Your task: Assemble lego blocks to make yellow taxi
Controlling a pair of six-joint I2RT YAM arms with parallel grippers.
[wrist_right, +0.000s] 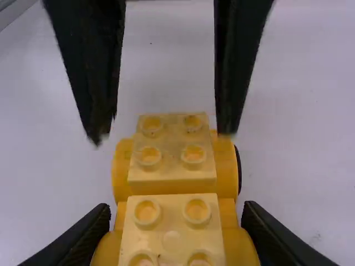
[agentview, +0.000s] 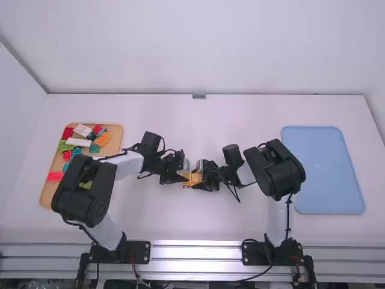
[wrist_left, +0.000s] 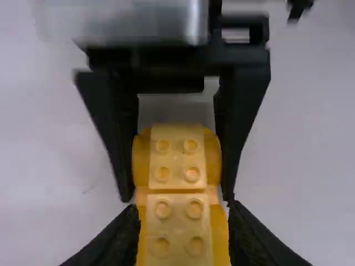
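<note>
The yellow block car sits near the middle of the frame, between the 2 grippers. The right gripper has its fingers pinching the car's broad sides; the left gripper has its fingers spread just wide enough to straddle the other end, apparently without gripping it. The car should handle as light, hard plastic: stiff under a squeeze, a little slippery on the rounded sides, yet fragile at the joints, where a twist or uneven pull could pop a block off. I'd take it low on the flat flanks, both fingers level, and keep clear of the 2 studded tops, each with 4 studs. If the left fingers close too, they should do it squarely, so the 2 holds don't fight. Spare blocks lie in the tan tray on the surface, at the frame's left.
</note>
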